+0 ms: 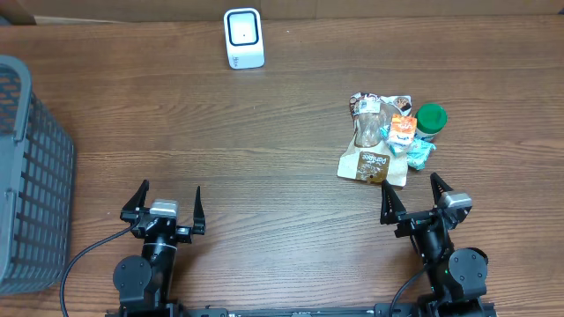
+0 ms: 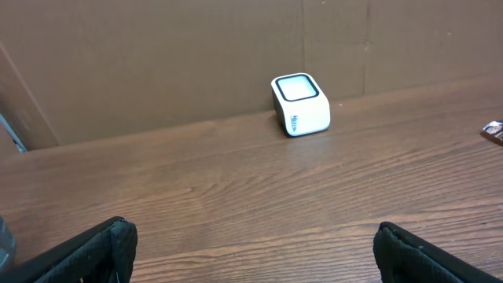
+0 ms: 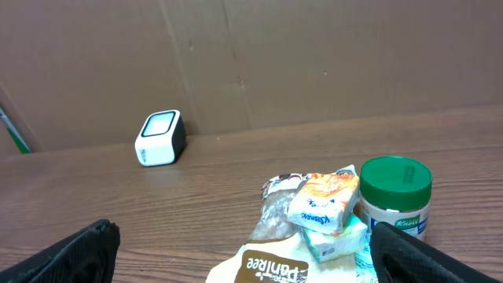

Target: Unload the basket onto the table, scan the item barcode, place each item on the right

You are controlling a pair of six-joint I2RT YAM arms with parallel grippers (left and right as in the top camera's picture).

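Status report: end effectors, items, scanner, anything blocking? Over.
Both open, empty: left end effector, right end effector. No grasp yet on item pile, just ahead of right arm. Far side: scanner; nothing between it and pile.

- Table (image 1: 282, 132): dark brown wood with a clear grain, smooth, with a faint sheen.
- Scanner (image 1: 243, 39): smooth white plastic, glossy, with a dark-rimmed pale window.
- Basket (image 1: 35, 176): grey plastic grid, matt.
- Bag (image 1: 374, 165): brown and paper-like, matt.
- Packets (image 1: 404, 130): thin, crinkled film, shiny.
- Jar (image 1: 431, 119): smooth green plastic lid above a white label.
- Wall (image 2: 157, 63): plain brown cardboard, matt, with visible seams.
- Left tool (image 1: 169, 190) and right tool (image 1: 410, 185): matt black, finely textured.
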